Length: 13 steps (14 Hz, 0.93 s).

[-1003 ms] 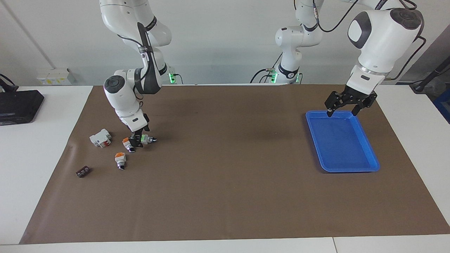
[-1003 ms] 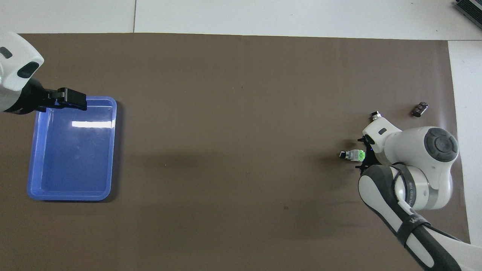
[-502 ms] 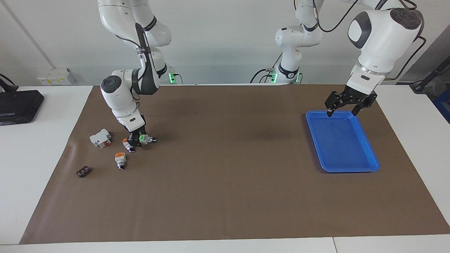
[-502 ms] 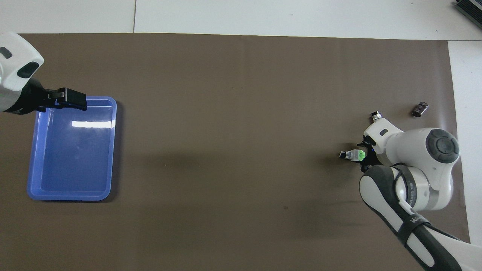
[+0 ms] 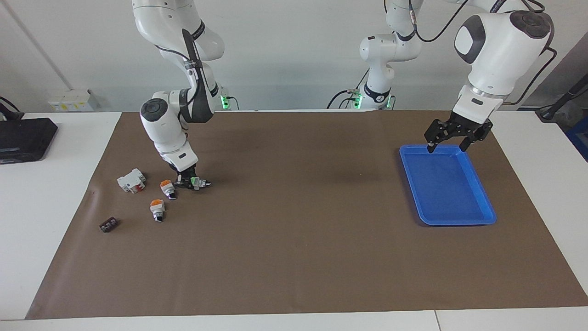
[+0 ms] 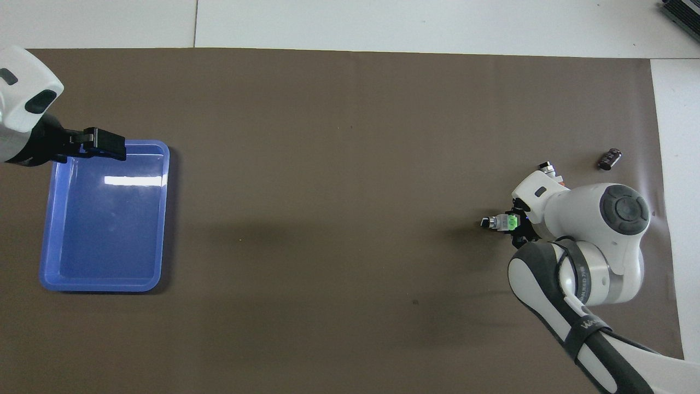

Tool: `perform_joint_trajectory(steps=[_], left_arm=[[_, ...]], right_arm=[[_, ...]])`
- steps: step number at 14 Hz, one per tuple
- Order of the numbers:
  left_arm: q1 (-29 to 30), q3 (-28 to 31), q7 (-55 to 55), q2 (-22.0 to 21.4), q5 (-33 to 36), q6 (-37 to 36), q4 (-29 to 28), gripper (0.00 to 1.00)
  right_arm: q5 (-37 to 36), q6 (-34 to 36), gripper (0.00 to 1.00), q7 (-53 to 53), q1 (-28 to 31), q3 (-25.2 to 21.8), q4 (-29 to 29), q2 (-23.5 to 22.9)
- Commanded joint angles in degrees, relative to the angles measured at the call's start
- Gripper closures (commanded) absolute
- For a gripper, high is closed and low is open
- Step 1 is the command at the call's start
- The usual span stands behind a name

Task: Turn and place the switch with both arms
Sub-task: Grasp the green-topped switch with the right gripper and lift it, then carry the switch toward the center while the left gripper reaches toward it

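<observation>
Jaws of right gripper clamped on switch low over table, left gripper waiting with jaws apart over tray; best lifted level, knob clear for turning.

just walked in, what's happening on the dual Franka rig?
The right gripper is down on the brown mat, shut on the switch by its green end, beside two orange-capped switches and a white block with red. Whether the switch is off the mat yet is hard to tell. The left gripper waits open over the edge of the blue tray farthest from the robots. The tray holds nothing yet.
</observation>
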State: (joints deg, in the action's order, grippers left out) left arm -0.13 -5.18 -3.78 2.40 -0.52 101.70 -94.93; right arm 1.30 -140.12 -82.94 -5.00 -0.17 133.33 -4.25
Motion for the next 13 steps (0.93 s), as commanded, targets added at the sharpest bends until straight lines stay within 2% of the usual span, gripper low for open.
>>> perform_joint_trajectory(steps=[1,5,7,10,13], left_arm=[[0.39,-0.27,-0.61,-1.52,1.05,-0.09,-1.57,0.00],[0.39,-0.27,-0.61,-1.52,1.05,-0.09,-1.57,0.00],[0.39,-0.27,-0.61,-1.52,1.05,-0.09,-1.57,0.00],[0.39,-0.27,-0.61,-1.52,1.05,-0.09,-1.57,0.00],[0.39,-0.27,-0.61,-1.52,1.05,-0.09,-1.57,0.00]], right_arm=[[7.87,4.40,1.00,-2.05,-0.62,1.40,-4.73,-0.41],[27.84,9.95,1.00,-7.23,-2.03,3.95,-10.45,-1.98],[35.84,9.87,1.00,-8.38,-5.79,3.87,-13.52,-3.04],[42.44,8.12,1.00,-6.89,-11.69,3.87,-18.53,-4.71],[47.73,0.49,1.00,-4.96,-16.43,3.95,-19.77,-4.54]])
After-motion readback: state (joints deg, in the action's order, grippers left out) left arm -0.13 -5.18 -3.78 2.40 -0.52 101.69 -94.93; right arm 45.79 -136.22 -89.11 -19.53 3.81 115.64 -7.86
